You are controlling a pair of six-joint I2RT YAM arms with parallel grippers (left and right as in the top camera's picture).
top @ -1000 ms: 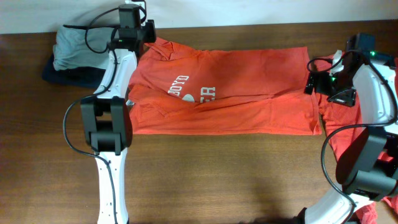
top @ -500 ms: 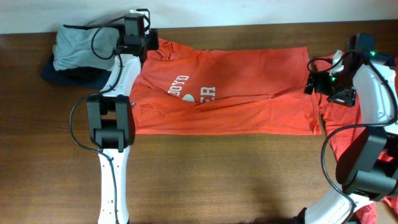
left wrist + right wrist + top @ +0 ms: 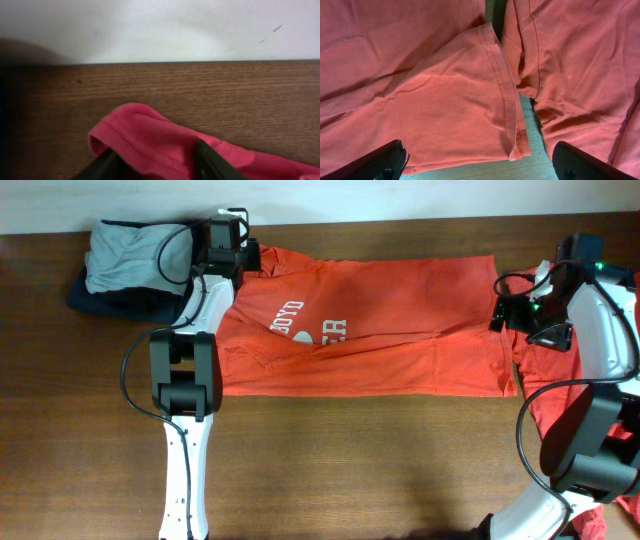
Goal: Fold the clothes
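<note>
An orange-red T-shirt [image 3: 400, 310] lies spread across the table with white lettering [image 3: 305, 323] facing up. My left gripper [image 3: 243, 255] is at its far left corner. In the left wrist view a raised fold of the T-shirt [image 3: 150, 140] sits between the fingers [image 3: 207, 160], which stand partly apart on either side of it. My right gripper [image 3: 497, 307] hovers wide open over the shirt's right hem corner [image 3: 512, 145], with nothing held. A second orange-red shirt [image 3: 575, 70] lies just to the right of that hem.
A heap of grey and dark clothes [image 3: 125, 265] sits at the far left next to the left arm. More orange-red cloth [image 3: 545, 395] lies under the right arm. The white wall [image 3: 160, 25] runs along the table's back edge.
My left gripper has come down, onto the shirt's far left corner, and its jaws have narrowed around the fold. The right arm has not moved.
</note>
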